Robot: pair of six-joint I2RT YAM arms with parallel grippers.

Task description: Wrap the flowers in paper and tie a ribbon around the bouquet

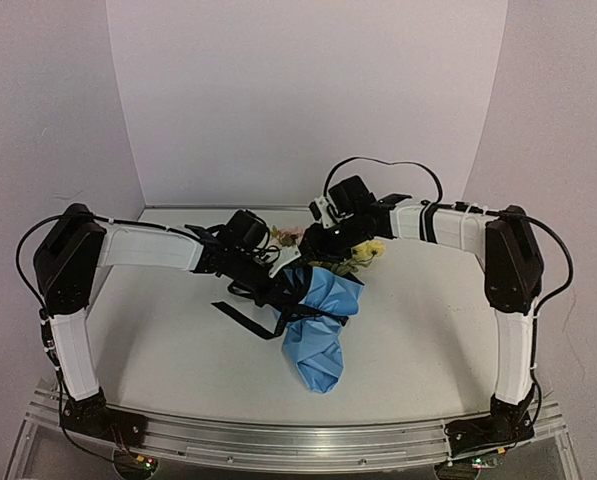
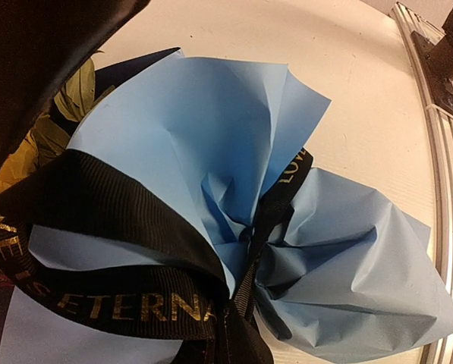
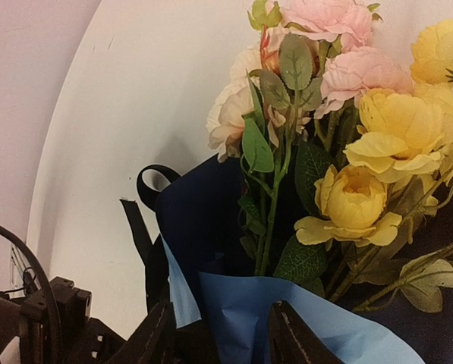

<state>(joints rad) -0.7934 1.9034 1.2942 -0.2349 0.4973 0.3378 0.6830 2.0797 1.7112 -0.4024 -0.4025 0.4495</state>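
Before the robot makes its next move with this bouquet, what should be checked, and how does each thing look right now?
1. The paper is wrapped round the flowers, blooms poking out: ok.
2. The ribbon circles the paper's pinched waist: ok.
3. The ribbon is knotted: cannot tell; no knot shows.
4. The left gripper is shut, apparently on the ribbon: ok.
5. The right gripper has a firm hold on the paper: cannot tell; it straddles the paper's edge, but whether it presses on it is unclear.
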